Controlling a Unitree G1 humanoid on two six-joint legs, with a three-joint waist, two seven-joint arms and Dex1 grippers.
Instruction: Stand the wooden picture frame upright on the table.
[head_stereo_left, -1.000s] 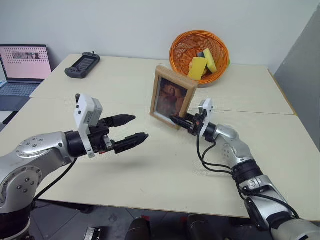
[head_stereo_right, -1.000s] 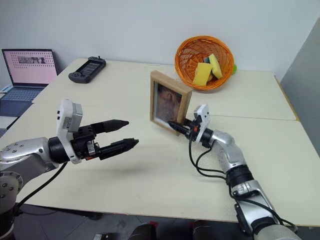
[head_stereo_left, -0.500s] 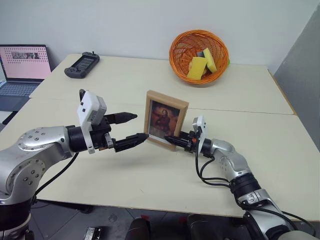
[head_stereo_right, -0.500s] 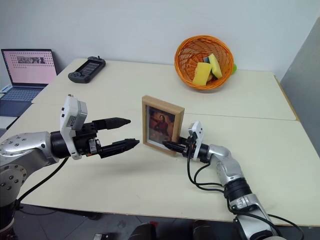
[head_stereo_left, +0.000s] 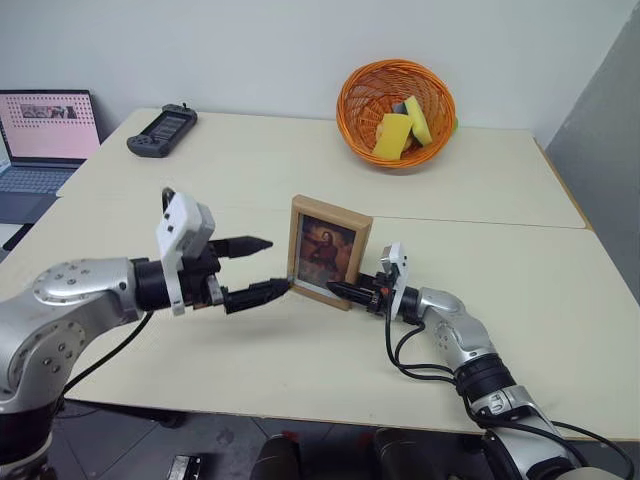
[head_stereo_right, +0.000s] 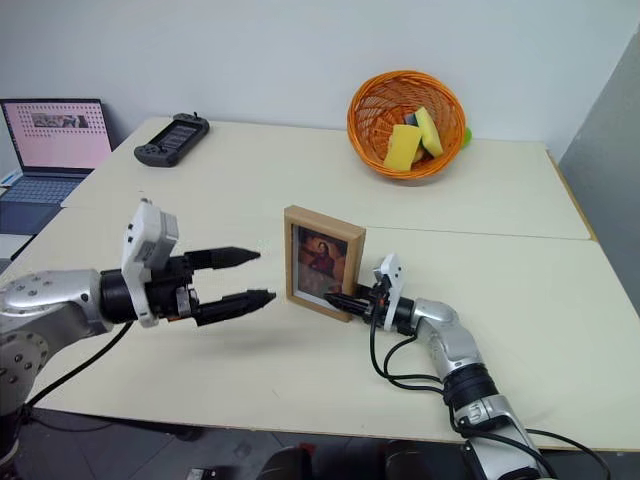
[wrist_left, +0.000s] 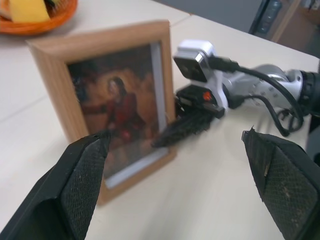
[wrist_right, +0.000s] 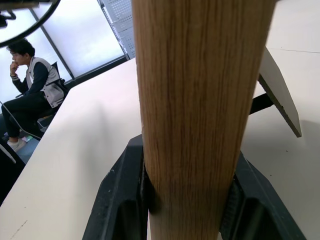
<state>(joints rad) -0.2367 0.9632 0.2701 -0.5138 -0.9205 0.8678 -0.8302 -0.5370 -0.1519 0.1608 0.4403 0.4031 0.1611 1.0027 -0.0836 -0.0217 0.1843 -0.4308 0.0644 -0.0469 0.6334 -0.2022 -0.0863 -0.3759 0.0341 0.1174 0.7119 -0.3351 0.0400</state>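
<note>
- head views: the wooden picture frame stands near the middle of the table, picture facing the robot, its base looking settled on the tabletop. the right gripper pinches the frame's lower right corner from the side; the left gripper, fingers spread wide and empty, hovers just beside the frame's left edge. an orange basket with yellow sponges sits well behind, a handheld console and a laptop far left.
- left wrist view: the spread fingertips flank the frame, with the right gripper clamped at the lower corner.
- right wrist view: both jaws clasp the frame's wooden edge; the fold-out stand angles out behind.
- handling: likely light, stiff, easily tipped; the glazing may be fragile, so the wooden edges are the safest hold.
</note>
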